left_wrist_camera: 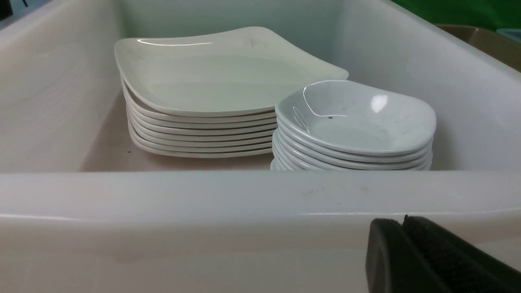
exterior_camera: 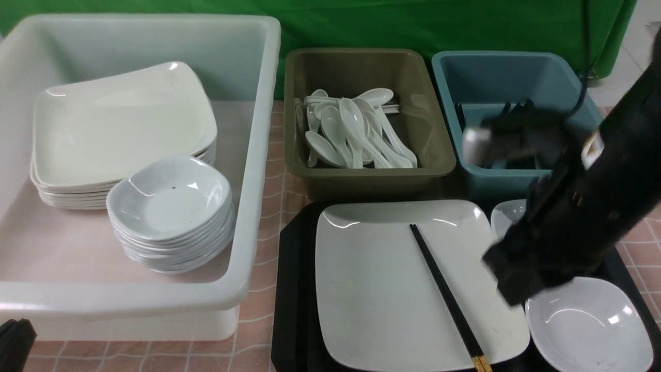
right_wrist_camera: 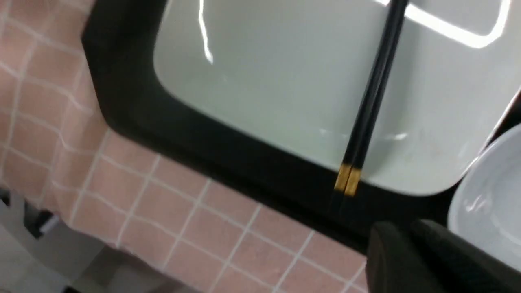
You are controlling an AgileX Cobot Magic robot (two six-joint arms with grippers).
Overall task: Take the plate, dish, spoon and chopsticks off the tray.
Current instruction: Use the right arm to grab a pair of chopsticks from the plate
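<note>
White plastic fills the left side: we see a big tub (exterior_camera: pixel 266 103) holding a stack of large square plates (exterior_camera: pixel 124 124) and, nearer us, a stack of small dishes (exterior_camera: pixel 170 199) just beside it. Outside the tub's near wall sits the left gripper (left_wrist_camera: pixel 401 221), its fingers pressed together on nothing.

Next comes an olive tub (exterior_camera: pixel 351 70) with a heap of white spoons (exterior_camera: pixel 351 129). In front of it the black tray (exterior_camera: pixel 294 268) lies on the pink checked cloth (exterior_camera: pixel 263 206), and the plate (exterior_camera: pixel 377 289) rests flat on the tray's left and middle. The chopsticks (exterior_camera: pixel 444 294) lie side by side, slanting across the plate, gold ends poking over its near rim.

Behind the tray's right end stands a blue tub (exterior_camera: pixel 496 72). The right arm (exterior_camera: pixel 594 206) is blurred above the tray's right side, half hiding one small dish (exterior_camera: pixel 506 214). The dish (exterior_camera: pixel 588 325) nearest us sits on the tray by the plate's near right corner. The right gripper (right_wrist_camera: pixel 409 228) shows two fingers close together with nothing visible between them — whether they are fully closed we cannot tell.
</note>
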